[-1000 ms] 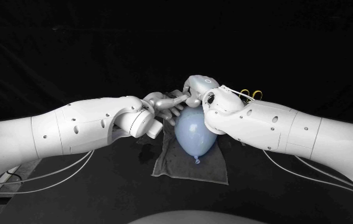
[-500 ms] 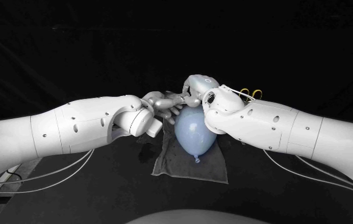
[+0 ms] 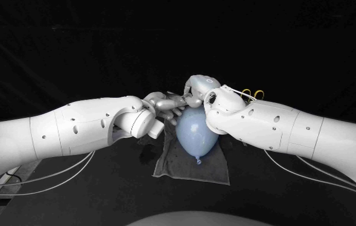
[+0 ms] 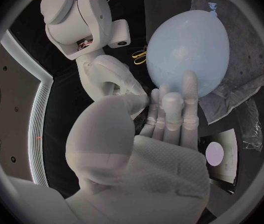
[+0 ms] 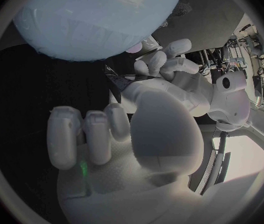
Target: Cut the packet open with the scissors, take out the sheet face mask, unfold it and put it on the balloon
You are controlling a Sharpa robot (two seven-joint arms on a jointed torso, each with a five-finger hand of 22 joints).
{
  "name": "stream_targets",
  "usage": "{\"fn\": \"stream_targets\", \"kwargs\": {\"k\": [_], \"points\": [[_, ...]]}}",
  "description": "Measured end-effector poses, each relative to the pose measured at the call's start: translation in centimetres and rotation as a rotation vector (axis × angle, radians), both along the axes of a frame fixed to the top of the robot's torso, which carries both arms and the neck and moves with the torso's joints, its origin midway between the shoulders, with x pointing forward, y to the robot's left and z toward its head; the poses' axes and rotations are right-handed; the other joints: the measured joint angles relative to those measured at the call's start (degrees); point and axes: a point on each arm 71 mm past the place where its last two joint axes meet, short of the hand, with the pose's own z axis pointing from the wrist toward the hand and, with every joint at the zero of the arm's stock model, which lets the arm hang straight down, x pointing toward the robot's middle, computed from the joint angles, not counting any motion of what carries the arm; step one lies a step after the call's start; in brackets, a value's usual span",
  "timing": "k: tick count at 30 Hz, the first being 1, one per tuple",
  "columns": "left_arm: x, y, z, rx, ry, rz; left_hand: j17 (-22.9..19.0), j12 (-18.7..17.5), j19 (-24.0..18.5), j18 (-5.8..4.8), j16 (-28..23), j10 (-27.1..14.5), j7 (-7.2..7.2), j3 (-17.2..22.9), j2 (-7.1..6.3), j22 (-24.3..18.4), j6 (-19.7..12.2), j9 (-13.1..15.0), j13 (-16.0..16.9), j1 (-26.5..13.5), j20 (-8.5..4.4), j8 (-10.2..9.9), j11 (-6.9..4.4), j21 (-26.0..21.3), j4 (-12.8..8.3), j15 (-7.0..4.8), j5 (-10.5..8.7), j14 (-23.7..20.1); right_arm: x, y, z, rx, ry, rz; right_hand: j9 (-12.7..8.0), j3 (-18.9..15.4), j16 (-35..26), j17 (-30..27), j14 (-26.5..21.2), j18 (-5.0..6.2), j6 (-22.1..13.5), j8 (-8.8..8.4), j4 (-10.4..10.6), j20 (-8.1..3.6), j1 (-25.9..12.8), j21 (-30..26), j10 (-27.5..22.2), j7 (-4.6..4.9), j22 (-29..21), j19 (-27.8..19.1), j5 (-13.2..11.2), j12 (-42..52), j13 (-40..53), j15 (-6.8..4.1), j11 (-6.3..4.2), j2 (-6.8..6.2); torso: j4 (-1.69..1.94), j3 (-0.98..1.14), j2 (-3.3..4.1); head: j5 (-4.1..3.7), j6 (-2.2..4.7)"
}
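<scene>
A pale blue balloon (image 3: 196, 135) lies on a grey cloth (image 3: 191, 170), its knot toward me. Both hands meet at its far end. My left hand (image 3: 167, 105) lays its straight fingers (image 4: 173, 109) against the balloon (image 4: 188, 52) with a thin, glossy sheet between them and the thumb. My right hand (image 3: 200, 89) hovers just above the same end, its fingers (image 5: 85, 134) curled in on the glossy sheet beside the balloon (image 5: 94, 17). I cannot tell whether a thin sheet covers the balloon. The scissors' yellow handles (image 3: 253, 94) lie behind my right arm. A flat packet (image 4: 221, 155) rests beside the cloth (image 4: 246, 40).
Crumpled clear plastic (image 4: 255, 130) lies next to the packet. The scissors (image 4: 139, 56) sit on the black table beyond the balloon. Both forearms crowd the balloon's sides, and cables hang from them toward the table's near edge.
My left hand has moved down slightly at the balloon's far end. The balloon, the cloth and my right hand have stayed in place.
</scene>
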Motion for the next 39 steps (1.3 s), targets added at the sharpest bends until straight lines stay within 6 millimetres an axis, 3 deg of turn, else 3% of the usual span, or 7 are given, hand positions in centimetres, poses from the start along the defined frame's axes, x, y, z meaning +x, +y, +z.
{"fn": "stream_targets", "kwargs": {"k": [6, 19, 26, 32, 36, 37, 39], "points": [[-0.1, -0.1, 0.0, -0.003, -0.002, -0.003, 0.0, 0.0, -0.2, -0.01, 0.0, 0.1, 0.00, -1.7, 0.19, 0.0, 0.0, 0.3, 0.0, 0.2, -0.18, 0.3, -0.10, 0.0, -0.6, -0.01, 0.01, 0.0, 0.1, 0.0, 0.0, -0.001, 0.004, -0.001, 0.0, 0.0, 0.0, 0.0, 0.0, 0.00, 0.0, 0.01, 0.0, 0.20, 0.0, 0.0, 0.0, 0.01, 0.0, 0.2, 0.0, 0.0, 0.0, 0.00, 0.00, 0.01, 0.01, 0.00, -0.01, -0.05, 0.04], [0.1, 0.2, 0.0, -0.009, -0.027, 0.008, -0.5, -3.0, -0.6, -0.26, -0.4, 1.0, -1.79, -0.2, 3.76, 0.4, 1.8, 0.8, -1.7, 3.8, -0.58, 1.5, -0.73, 0.4, -2.8, -0.73, -0.11, -0.7, -0.4, -0.2, 0.1, 0.005, 0.012, 0.012, -0.2, -0.1, -0.2, 0.0, 0.0, 0.00, -0.1, 0.33, -0.1, 0.20, 0.2, 0.0, 0.0, -0.07, 0.0, 0.2, 0.0, -0.1, 0.0, 0.00, 0.00, 0.16, -0.02, 0.03, -0.01, 0.01, 0.01], [0.3, 0.3, 0.1, -0.012, -0.044, 0.013, -0.9, -5.3, -0.9, 0.32, -0.7, 2.6, -2.34, 0.5, 3.98, 0.7, 3.0, 0.7, -3.0, 3.9, -0.90, 1.5, -0.93, 0.7, -2.9, -0.93, -0.05, -0.9, -0.8, -0.5, 0.2, 0.014, 0.013, 0.021, -0.2, 0.0, -0.3, 0.0, 0.0, 0.00, -0.1, 0.33, 0.0, 0.29, 0.2, 0.0, 0.0, -0.11, 0.0, 0.1, -0.2, -0.1, 0.0, 0.00, 0.00, 0.16, -0.07, 0.03, -0.01, 0.08, -0.09], [0.4, 0.4, 0.1, -0.015, -0.056, 0.012, -1.1, -7.6, -1.3, 0.32, -0.9, 4.6, -2.64, 0.7, 4.06, 1.0, 4.6, 0.3, -4.1, 3.8, -1.29, 0.9, -0.90, 0.9, -3.1, -1.24, -0.10, -1.2, -0.9, -0.7, 0.3, 0.030, 0.009, 0.024, -0.2, 0.1, -0.3, 0.0, 0.0, -0.01, -0.2, 0.33, 0.1, 0.29, -0.1, -0.8, 0.0, -0.20, 0.0, 0.1, -2.4, -0.4, 0.0, 0.00, 0.00, 0.38, -0.06, 0.03, -0.02, 0.04, -0.12], [0.4, 0.6, 0.2, -0.017, -0.065, 0.015, -1.1, -9.4, -1.6, 0.31, -0.9, 6.4, -2.85, 0.8, 3.46, 1.4, 5.8, 0.3, -5.0, 3.2, -1.61, 0.5, -0.61, 1.6, -3.9, -1.51, -0.12, -1.2, -0.8, -1.0, 0.4, 0.059, 0.002, 0.028, -0.3, -2.0, -2.4, 0.0, -0.1, 0.00, -3.0, 1.51, 1.6, 0.31, -2.5, -6.7, -1.5, 0.54, 0.0, 0.1, -6.2, -9.9, -1.1, 0.08, -0.10, -0.08, -0.06, 0.02, -0.02, 0.03, -0.04], [0.5, 0.6, 0.2, -0.017, -0.067, 0.015, -1.0, -10.2, -1.7, 0.29, -1.0, 7.0, -2.93, 2.0, 3.18, 1.7, 6.3, 0.3, -5.3, 2.2, -1.70, 0.1, -0.63, 2.0, -5.1, -1.64, -0.13, -1.2, -0.8, -1.0, 0.4, 0.070, 0.000, 0.032, -0.8, -3.3, -3.6, 0.0, 0.2, 0.17, -4.3, 1.10, 2.4, 0.92, -3.8, -9.3, -4.0, 1.38, 0.0, -0.5, -7.0, -14.8, -3.9, 0.39, 0.44, -0.19, -0.04, 0.01, -0.02, 0.03, -0.04], [0.5, 0.7, 0.2, -0.018, -0.073, 0.016, -0.8, -11.1, -1.9, 0.23, -1.0, 7.6, -3.04, 3.5, 2.68, 2.2, 7.0, 0.1, -5.6, 0.8, -1.92, -0.4, -0.54, 2.7, -6.6, -1.65, -0.20, -1.2, -0.7, -1.1, 0.6, 0.098, -0.005, 0.046, -2.1, -4.8, -5.7, 0.0, 0.2, 1.49, -6.9, -1.73, 3.1, 1.70, -4.7, -14.5, -8.7, 2.80, 0.0, -2.6, -7.3, -23.1, -9.2, 1.46, 1.66, -1.08, -0.03, 0.00, -0.02, 0.08, -0.03]]}}
